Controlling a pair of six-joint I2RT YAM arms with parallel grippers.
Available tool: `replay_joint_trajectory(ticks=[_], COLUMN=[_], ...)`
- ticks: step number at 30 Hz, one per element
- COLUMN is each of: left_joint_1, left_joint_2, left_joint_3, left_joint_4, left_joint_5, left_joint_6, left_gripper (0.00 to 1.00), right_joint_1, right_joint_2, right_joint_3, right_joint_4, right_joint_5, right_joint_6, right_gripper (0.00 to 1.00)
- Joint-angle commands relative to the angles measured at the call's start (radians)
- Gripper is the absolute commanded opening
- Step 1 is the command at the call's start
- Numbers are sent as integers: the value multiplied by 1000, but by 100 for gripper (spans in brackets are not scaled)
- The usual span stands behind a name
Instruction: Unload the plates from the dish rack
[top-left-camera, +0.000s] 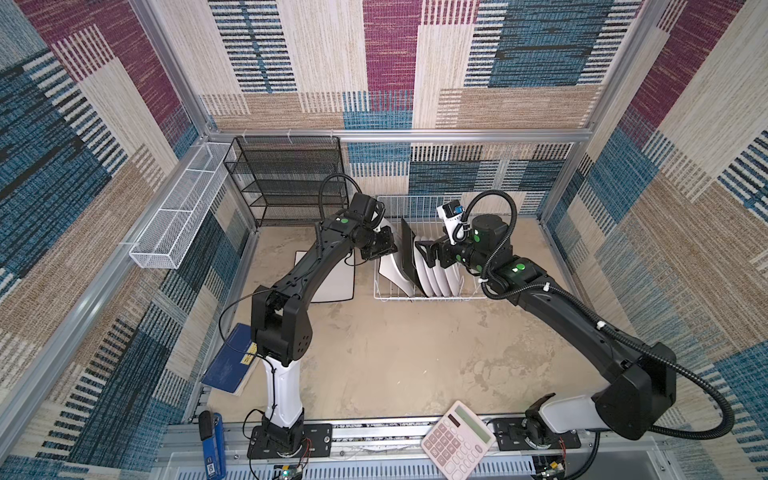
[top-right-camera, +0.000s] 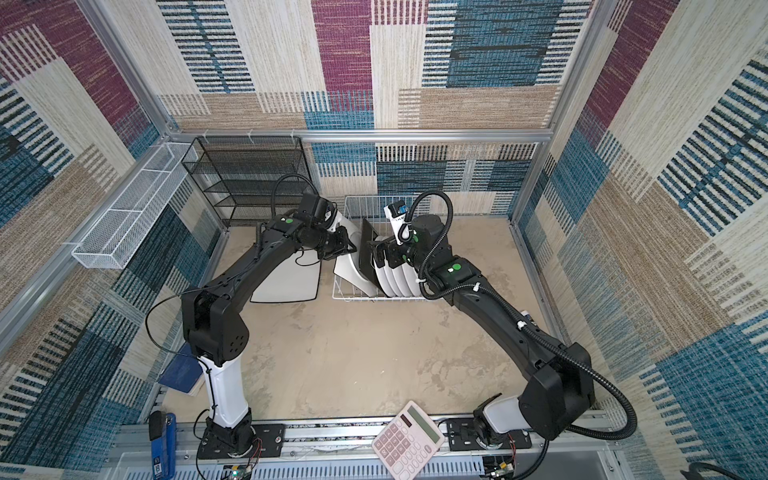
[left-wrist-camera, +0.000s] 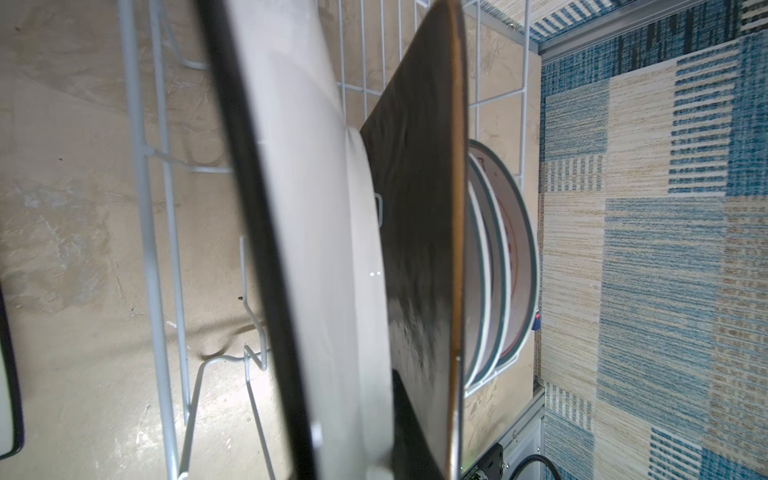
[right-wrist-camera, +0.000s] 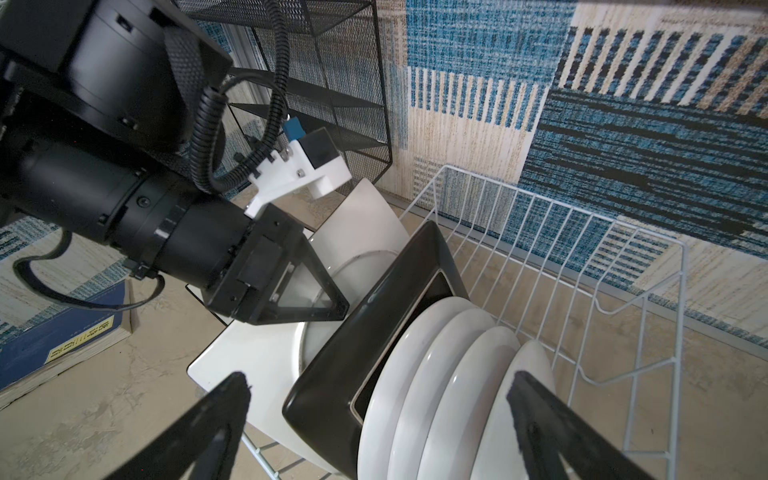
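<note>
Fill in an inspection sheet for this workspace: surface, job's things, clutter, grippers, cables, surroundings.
Surface: tan table, mottled.
Job's things: rack holds a large white plate, a black plate and four round plates on edge; a second large plate lies flat on the table beside it.
Clutter: book, calculator, blue tool, black shelf, white basket.
Grippers: left gripper shut on the large white plate's rim; right gripper open above the racked plates.
Cables: thin loop off the left arm; ribbed hose along the right arm.
Surroundings: carpet-patterned walls, metal frame.
</note>
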Motion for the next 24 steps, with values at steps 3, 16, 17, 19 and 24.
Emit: replay_joint_trajectory(ticks=[3,16,17,19,24], left_joint_1=[1,3,6,7,19], left_joint_2=[-33,-98,-104,-113,-135], left_joint_3=[64,109,110,109,118], left_joint_4=[12,-49,-49,-52,-57], left_joint_5=[14,-65,-72,-86,-97], left_joint_6=[35,95,103,117,122], left_gripper=[0,0,0,0,0], right_joint_1=[-2,-5,-6,-8,-8], right_joint_2=[-8,-5,-7,-14,-21], right_joint_3=[4,-3,-7,-20,-36], right_joint_4=[28,58,66,84,110], right_joint_5=[5,-13,-17,-30,-81], right_joint_6=[1,9,13,24,68], right_gripper=[99,99,99,99,99])
